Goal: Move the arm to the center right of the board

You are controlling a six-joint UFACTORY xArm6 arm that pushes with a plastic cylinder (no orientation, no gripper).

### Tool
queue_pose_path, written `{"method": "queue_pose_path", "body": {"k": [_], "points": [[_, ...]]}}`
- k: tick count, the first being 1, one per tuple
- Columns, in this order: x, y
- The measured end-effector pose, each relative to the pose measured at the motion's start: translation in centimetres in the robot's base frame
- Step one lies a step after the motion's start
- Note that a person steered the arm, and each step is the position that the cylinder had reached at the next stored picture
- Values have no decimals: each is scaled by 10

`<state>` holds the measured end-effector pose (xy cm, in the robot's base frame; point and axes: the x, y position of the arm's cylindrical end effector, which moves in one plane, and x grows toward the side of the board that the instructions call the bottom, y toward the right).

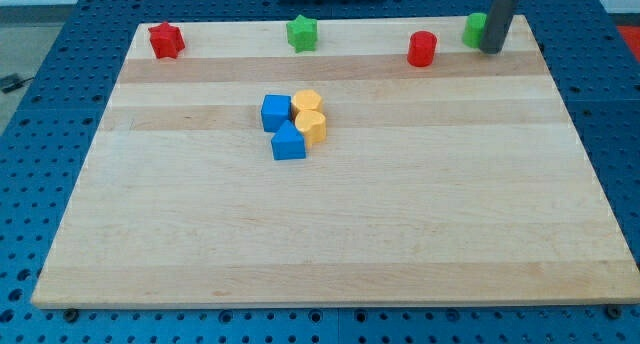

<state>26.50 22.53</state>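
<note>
My tip (pixel 491 49) rests on the wooden board (pixel 330 244) near the view's top right corner. It stands just right of a green block (pixel 475 29), touching or nearly touching it, and the rod hides part of that block. A red cylinder (pixel 422 49) lies a little to the left of the tip. The centre right of the board is well below the tip in the view.
A green star-shaped block (pixel 302 32) and a red star-shaped block (pixel 165 40) sit along the top edge. Near the middle left, a blue cube (pixel 276 112), a blue block (pixel 288 142) and two yellow blocks (pixel 306 103) (pixel 312 127) are bunched together.
</note>
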Motion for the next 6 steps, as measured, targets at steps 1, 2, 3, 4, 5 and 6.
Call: {"method": "queue_pose_path", "body": {"k": [1, 2, 3, 4, 5, 6], "points": [[25, 0], [50, -2], [51, -11], [89, 5], [147, 10], [183, 0]]}}
